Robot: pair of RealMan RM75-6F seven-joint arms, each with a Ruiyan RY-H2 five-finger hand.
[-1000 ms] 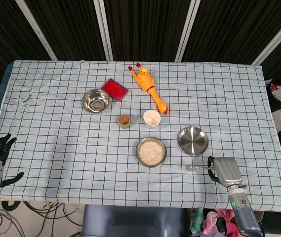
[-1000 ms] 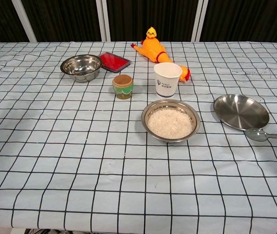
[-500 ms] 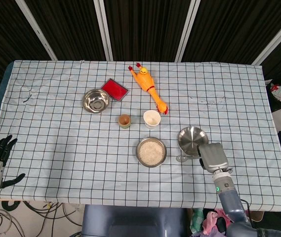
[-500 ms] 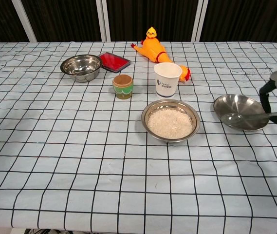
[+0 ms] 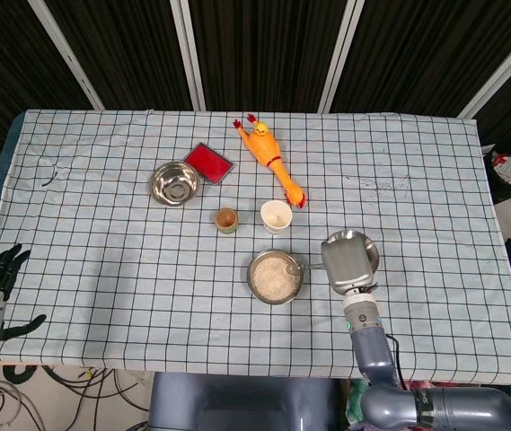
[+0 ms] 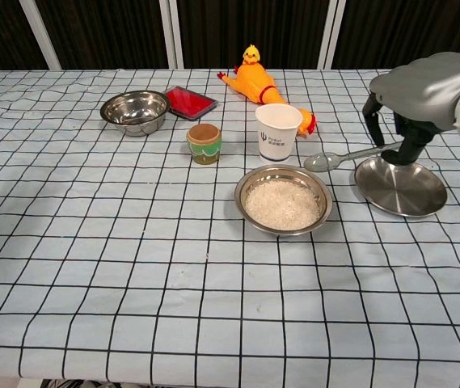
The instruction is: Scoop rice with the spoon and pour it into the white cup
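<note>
Now spoon (image 6: 339, 158) gripped in right hand (image 6: 407, 101), bowl end beside rice bowl (image 6: 321, 212)

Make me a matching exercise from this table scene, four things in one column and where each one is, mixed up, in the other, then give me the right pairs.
Things:
1. spoon
2. white cup
3. red tray
4. rice bowl

Places:
A. beside the empty steel bowl, toward the far edge
B. held off the cloth by the right hand
C. on the cloth nearer the camera than the white cup
D. right in front of the rubber chicken

Pairs: 1-B, 2-D, 3-A, 4-C
</note>
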